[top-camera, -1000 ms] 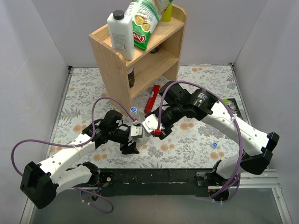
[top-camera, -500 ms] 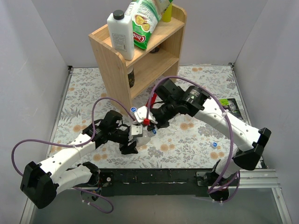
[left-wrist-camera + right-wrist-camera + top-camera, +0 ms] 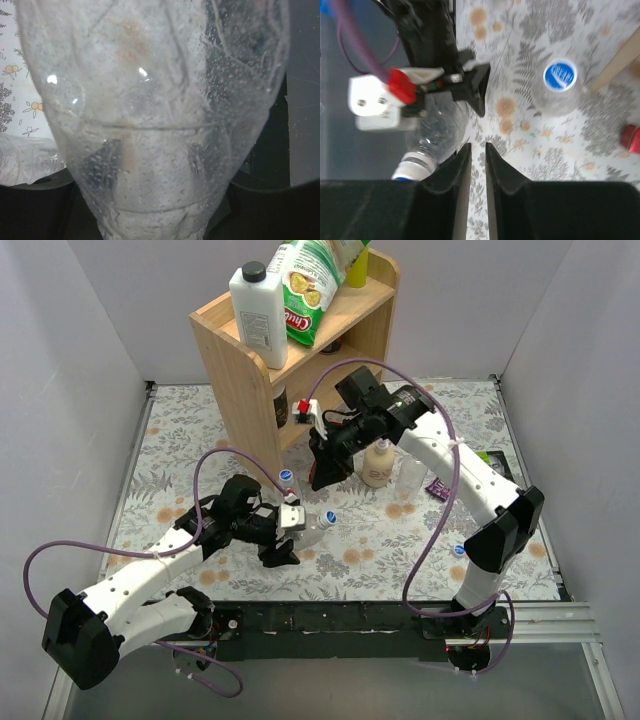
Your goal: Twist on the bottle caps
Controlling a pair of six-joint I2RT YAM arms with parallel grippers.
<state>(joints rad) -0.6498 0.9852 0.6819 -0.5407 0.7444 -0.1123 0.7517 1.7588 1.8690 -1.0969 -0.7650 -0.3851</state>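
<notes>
A grey-and-orange floral cloth [image 3: 420, 530] covers the table. A light wooden shelf unit [image 3: 240, 390] stands just beyond the right gripper [image 3: 478, 147]. That gripper's two black fingers are nearly closed with nothing between them, raised above the cloth and pointing down at it.

The left gripper [image 3: 292, 532] is clamped on a small clear plastic bottle [image 3: 150, 115]. The bottle lies tilted across its fingers, and its body fills the left wrist view. The neck sticks out past the fingertips toward the right gripper, and a small round blue cap [image 3: 328, 519] sits on it. In the right wrist view this bottle lies just left of the nearly closed fingers.

A second clear bottle [image 3: 559, 97] stands upright to the right of those fingers in that view, near but apart, with a blue cap [image 3: 560, 75] on top. A third clear bottle [image 3: 410, 475] stands to the right of the right gripper, just beside a beige pump bottle [image 3: 378, 465]. A loose blue cap [image 3: 458, 551] lies on the cloth, well apart from both grippers.
</notes>
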